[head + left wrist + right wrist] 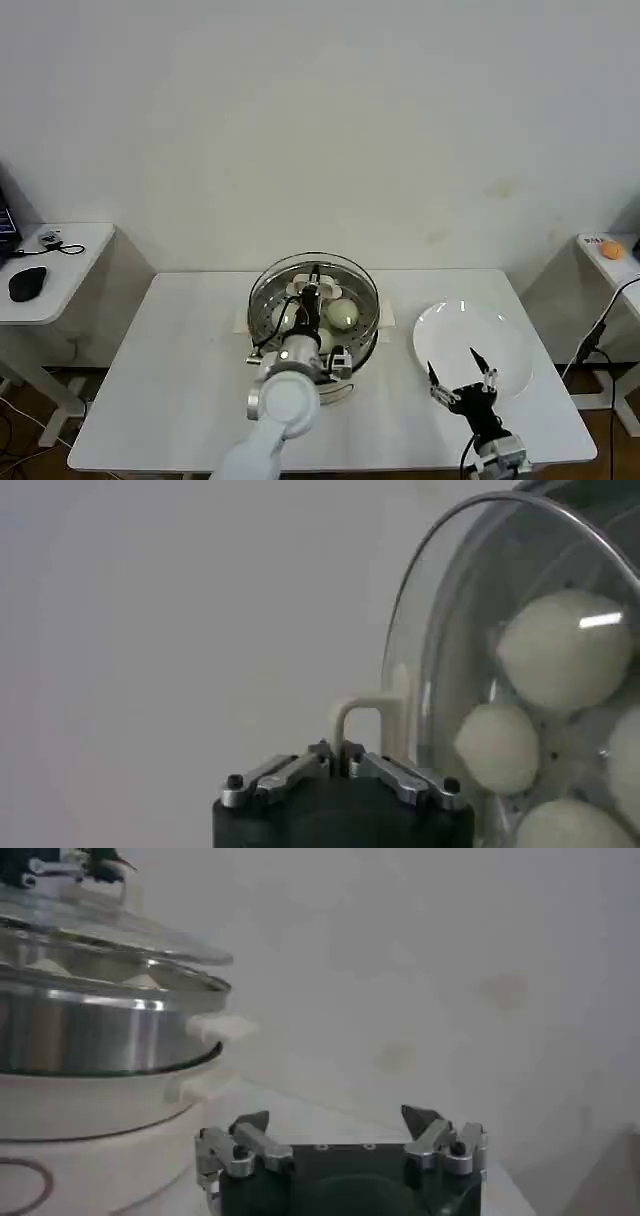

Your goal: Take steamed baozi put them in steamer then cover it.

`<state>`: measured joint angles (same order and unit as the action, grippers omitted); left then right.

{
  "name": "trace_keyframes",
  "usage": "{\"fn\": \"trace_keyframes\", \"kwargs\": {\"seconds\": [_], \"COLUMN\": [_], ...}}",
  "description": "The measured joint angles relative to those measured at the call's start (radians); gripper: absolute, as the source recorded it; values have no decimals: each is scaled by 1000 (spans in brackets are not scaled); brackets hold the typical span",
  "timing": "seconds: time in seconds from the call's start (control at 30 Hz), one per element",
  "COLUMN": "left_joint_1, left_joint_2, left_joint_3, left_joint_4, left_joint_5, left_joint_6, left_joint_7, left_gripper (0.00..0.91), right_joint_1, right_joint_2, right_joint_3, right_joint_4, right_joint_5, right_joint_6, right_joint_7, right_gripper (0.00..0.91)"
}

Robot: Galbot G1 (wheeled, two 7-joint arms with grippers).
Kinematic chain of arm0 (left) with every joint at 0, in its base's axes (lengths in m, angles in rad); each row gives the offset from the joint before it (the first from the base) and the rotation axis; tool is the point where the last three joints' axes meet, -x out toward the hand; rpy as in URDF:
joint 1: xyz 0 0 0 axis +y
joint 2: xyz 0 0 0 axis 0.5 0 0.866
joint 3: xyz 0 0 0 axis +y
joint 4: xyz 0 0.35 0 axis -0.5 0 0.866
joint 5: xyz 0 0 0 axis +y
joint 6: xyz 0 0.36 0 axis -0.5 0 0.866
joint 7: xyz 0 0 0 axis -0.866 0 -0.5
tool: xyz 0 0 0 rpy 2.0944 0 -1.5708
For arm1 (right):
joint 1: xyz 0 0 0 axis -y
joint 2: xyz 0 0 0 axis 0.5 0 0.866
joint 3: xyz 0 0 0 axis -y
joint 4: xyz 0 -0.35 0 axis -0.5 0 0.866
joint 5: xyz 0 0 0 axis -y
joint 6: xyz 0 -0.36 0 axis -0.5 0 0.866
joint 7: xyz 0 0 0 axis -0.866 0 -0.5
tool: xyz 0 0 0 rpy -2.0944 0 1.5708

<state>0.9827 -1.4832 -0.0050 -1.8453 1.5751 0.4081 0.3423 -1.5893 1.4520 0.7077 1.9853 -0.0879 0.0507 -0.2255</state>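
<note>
No text, label, brand, number or sign can be read in these pictures.

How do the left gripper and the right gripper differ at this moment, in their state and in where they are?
The left gripper is shut on the cover by its pale handle, above the steamer; the right gripper is open and holds nothing. The left one is over the baozi; the right one is over the white plate, beside the steamer. Both have dark bodies with metal fingers.
</note>
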Motion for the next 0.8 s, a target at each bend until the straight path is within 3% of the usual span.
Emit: {"fn": "trace_keyframes", "kwargs": {"seconds": [0.8], "left_joint_1": [21], "left_joint_2": [-16], "left_joint_3": [-18], "left_joint_4": [20], "left_joint_5": [28], "left_joint_6": [-15], "left_joint_7": [-8], "left_gripper": [0], "right_joint_1": [2], "right_joint_2": [15], "right_joint_3": [-17], "right_joint_4": [-12], "right_joint_5": [-6], "right_joint_6": [7], "right_joint_7": [0], "right_gripper": [907]}}
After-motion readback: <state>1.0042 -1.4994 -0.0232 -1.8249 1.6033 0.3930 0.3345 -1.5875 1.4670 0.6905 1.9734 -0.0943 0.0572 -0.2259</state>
